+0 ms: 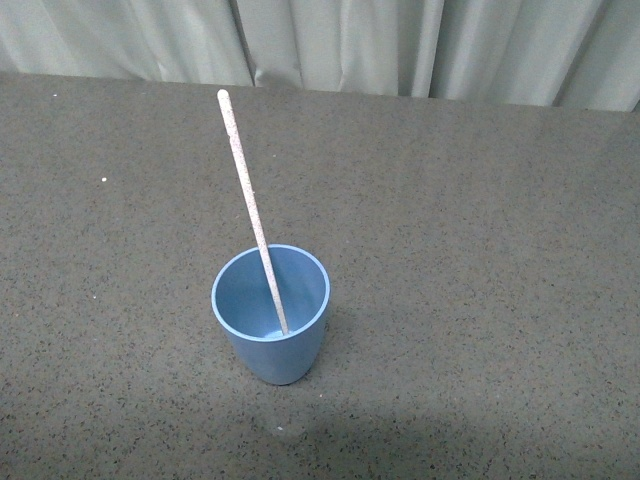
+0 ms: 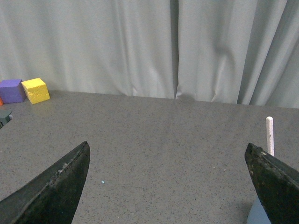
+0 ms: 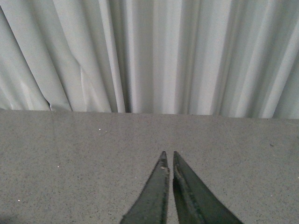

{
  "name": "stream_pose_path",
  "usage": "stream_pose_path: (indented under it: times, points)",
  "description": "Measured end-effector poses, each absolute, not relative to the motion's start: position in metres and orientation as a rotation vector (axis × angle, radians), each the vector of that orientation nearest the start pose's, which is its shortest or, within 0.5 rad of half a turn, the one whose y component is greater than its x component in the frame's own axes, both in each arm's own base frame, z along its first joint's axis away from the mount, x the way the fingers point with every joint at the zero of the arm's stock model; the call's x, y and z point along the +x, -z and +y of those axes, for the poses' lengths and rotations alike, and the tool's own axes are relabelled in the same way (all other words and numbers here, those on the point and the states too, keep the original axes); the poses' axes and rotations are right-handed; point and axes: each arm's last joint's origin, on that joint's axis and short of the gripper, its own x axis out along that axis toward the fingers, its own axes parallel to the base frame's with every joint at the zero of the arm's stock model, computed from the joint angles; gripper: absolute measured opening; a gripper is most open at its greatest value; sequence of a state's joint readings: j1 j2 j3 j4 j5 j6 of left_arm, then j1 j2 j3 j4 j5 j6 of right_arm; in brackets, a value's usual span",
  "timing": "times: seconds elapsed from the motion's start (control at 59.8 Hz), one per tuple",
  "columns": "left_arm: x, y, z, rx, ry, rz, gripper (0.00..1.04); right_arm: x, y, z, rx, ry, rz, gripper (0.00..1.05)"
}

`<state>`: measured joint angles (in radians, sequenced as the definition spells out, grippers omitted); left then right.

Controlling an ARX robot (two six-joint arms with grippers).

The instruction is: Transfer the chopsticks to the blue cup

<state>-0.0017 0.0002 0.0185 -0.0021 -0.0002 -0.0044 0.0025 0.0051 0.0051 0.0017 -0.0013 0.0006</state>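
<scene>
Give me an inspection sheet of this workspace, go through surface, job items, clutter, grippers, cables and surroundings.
Surface: dark grey speckled table.
Job's things: blue cup upright; one chopstick standing in it, leaning on the far rim.
Clutter: yellow block and purple block side by side near the curtain.
Grippers: left gripper open, holding nothing; right gripper shut, holding nothing.
Cables: nothing seen.
Surroundings: pale pleated curtain behind the table.

Matt light-blue plastic cup (image 1: 271,345), pale speckled wooden chopstick (image 1: 245,190), rough grey speckled tabletop (image 1: 480,250), soft pleated cloth curtain (image 3: 149,56).
</scene>
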Motion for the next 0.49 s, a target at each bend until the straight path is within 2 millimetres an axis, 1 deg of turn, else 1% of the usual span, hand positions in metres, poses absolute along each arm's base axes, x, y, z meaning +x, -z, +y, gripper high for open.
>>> stream_pose_path:
  times: [0.067, 0.201, 0.218, 0.251, 0.351, 0.402, 0.435, 0.485]
  points:
    - [0.0965, -0.1696, -0.0002, -0.004, 0.002, -0.016, 0.98, 0.0977, -0.1651, 0.0003, 0.001, -0.004, -0.002, 0.27]
    - [0.0965, -0.1696, -0.0002, -0.004, 0.002, -0.016, 0.98, 0.0977, -0.1651, 0.0003, 0.001, -0.004, -0.002, 0.49]
    - [0.0965, -0.1696, -0.0002, -0.004, 0.002, -0.016, 0.98, 0.0977, -0.1651, 0.0003, 0.001, -0.004, -0.002, 0.54]
    - [0.0965, -0.1696, -0.0002, -0.004, 0.002, -0.016, 0.98, 0.0977, -0.1651, 0.0003, 0.001, -0.004, -0.002, 0.6]
    - [0.0965, -0.1696, -0.0002, -0.004, 0.002, -0.016, 0.98, 0.0977, -0.1651, 0.0003, 0.001, -0.004, -0.002, 0.86]
    - [0.0965, -0.1696, -0.0002, -0.004, 0.002, -0.016, 0.98, 0.0977, -0.1651, 0.0003, 0.001, -0.004, -0.002, 0.96]
    - [0.0965, -0.1696, -0.0002, -0.004, 0.002, -0.016, 0.98, 0.0977, -0.1651, 0.0003, 0.002, -0.004, -0.002, 0.97]
    - [0.0965, -0.1696, -0.0002, -0.004, 0.002, -0.016, 0.98, 0.0977, -0.1651, 0.0003, 0.001, -0.004, -0.002, 0.95]
